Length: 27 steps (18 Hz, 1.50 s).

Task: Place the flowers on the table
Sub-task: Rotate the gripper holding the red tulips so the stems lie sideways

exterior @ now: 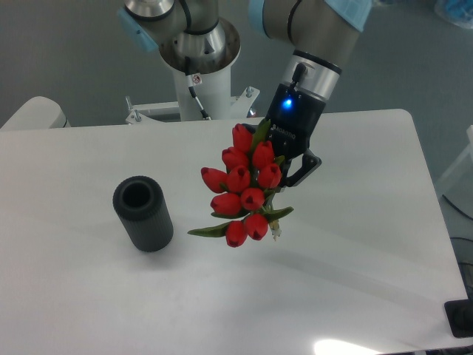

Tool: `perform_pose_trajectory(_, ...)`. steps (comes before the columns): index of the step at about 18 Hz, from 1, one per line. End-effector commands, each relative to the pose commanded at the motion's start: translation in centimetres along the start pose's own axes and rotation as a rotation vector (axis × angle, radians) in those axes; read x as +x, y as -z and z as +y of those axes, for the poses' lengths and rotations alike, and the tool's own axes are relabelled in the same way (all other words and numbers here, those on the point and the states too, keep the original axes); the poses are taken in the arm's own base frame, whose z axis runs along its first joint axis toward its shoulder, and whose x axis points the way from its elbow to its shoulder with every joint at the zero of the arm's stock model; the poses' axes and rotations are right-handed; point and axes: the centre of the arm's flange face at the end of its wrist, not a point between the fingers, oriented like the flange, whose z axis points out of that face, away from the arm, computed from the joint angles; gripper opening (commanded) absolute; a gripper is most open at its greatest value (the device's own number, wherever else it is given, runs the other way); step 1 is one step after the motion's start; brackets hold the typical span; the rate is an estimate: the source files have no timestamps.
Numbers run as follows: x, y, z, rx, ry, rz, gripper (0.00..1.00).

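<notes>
Hand (284, 171) pinching flowers (244, 185); bunch mostly hides fingers, stems not visible. Tulip heads point toward camera, held above bench (355, 244), right of dark ribbed cylinder (143, 214) and well apart from it. Cylinder stands upright on bench, open end up. Blue light lit on wrist (287, 103) above flowers.

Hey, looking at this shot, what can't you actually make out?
- Camera view: stems of the flowers are hidden behind the blooms.
- Gripper fingertips are covered by the bunch, so its grasp is unclear.
- Arm is cut off by the top edge.
- Inside of the dark cylinder is too dark.
</notes>
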Motion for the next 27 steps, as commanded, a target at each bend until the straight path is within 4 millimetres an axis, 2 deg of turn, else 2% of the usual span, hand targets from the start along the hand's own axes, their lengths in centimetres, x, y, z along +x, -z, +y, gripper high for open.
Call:
perform_pose_trajectory(4,-0.6,1.1,-1.3,-0.043,-0.018,-0.039,0.41)
perform_pose_trajectory(9,0.2,1.8,-2.6,-0.151,-0.063,-0.093,0.41)
perform_pose_trajectory(11,0.4,1.8,-3.3,-0.185,-0.081,-0.108,0.41)
perform_pose_trajectory(13,0.2,1.8,-3.1,-0.243,-0.092,-0.132,0.41)
perform_pose_trajectory(18,1.7,0.5,-3.5,-0.404,-0.142,-0.165,0.41)
perform_pose_trajectory(23,2.5,-1.5,-1.4,-0.610,-0.299,-0.142,0.41)
perform_pose_trajectory(27,3.0,-2.5,0.4,-0.679,-0.353,-0.113,0.41)
